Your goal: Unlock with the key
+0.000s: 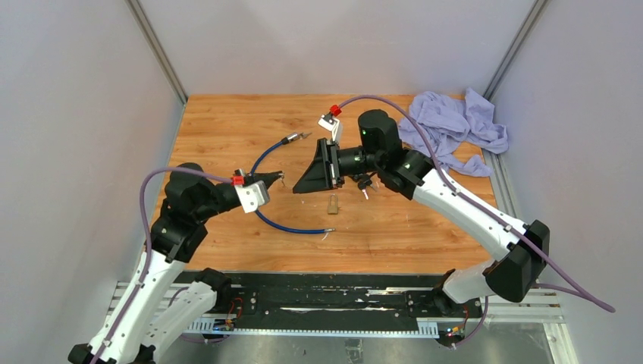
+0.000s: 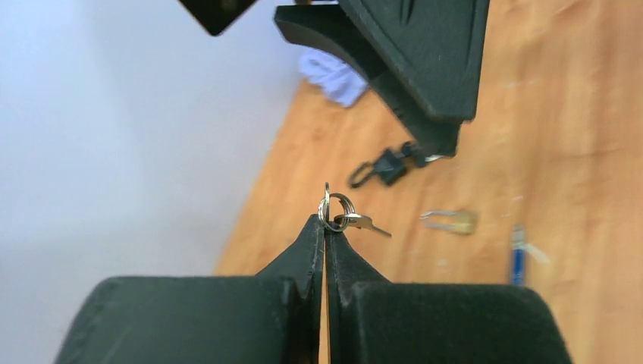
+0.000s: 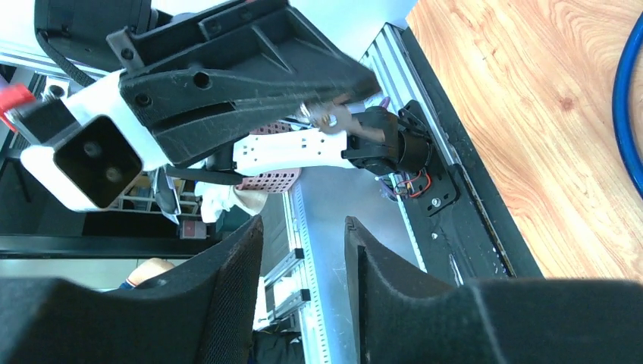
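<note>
left claw: one of your two claws, fingers pressed fully together, pinching the key ring and nothing else.
key ring: one, caught at the very fingertips and standing up past them, clear of the table.
key: you can count one, silver, hanging on the ring, its blade pointing sideways off the fingertips.
right claw: the second claw, fingers parted with a clear gap and nothing between them. It faces the left claw, near but not touching.
padlock: one, brass, lying flat on the table just beside the right claw and apart from both claws. You cannot tell whether its shackle is seated.
black item: one small piece with a loop, on the table under the right claw. Too small for you to identify.
cable: one, blue, curved in an open arc, with a metal tip at each end.
cloth: one, lilac, crumpled at the far right corner.
table: one, wood-grain.
</note>
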{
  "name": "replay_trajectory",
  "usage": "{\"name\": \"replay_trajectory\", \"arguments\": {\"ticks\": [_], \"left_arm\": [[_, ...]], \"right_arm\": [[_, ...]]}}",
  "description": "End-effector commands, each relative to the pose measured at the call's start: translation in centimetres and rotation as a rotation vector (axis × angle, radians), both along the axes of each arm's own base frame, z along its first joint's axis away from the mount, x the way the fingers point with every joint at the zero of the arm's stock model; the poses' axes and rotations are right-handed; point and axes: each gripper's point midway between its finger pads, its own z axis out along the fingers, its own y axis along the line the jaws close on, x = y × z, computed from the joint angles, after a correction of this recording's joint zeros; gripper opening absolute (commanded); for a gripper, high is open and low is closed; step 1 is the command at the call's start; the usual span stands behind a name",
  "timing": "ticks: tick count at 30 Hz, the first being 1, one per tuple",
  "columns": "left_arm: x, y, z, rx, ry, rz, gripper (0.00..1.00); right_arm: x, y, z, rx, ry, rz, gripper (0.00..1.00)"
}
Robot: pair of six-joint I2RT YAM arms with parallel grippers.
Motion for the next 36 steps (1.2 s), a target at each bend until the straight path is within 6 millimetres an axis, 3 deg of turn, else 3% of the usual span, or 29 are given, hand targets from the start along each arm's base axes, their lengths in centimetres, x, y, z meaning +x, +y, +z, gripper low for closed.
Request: {"name": "replay_trajectory", "arguments": {"ticks": [1,6,10,18,21,26,36], "left_arm": [[1.6,2.3,2.6,0.226,-0.498,0.079,0.0],[0.8,2.4,2.9,0.429,-0.951,0.039,0.0],[-0.5,1.5,2.6,0.532,-1.201,-0.04,0.0],[-2.9,-0.7,-0.8,0.818,-1.668,-0.333,0.0],[-2.9,-1.2,-0.9,0.842,-1.745,-0.367,0.0],[-2.4,-1.7,1.3,0.819,-1.837,-0.314,0.0],[-2.2,-1.4,3.0,0.79,-1.851,-0.224,0.0]], "right_arm": [[-0.6,-0.5,1.6,0.036,-0.059,-0.019,0.45],[1.1,-0.9,2.3,0.042,-0.097,-0.103,0.45],[1.8,-0.6,2.2,0.064,-0.123,-0.12,0.45],[2.7,-0.5,0.4,0.06,-0.202,-0.146,0.45],[2.8,-0.7,0.0,0.07,-0.23,-0.161,0.45],[2.6,-0.8,0.0,0.094,-0.24,-0.154,0.44],[3.2,0.4,0.3,0.265,-0.187,-0.178,0.33]]}}
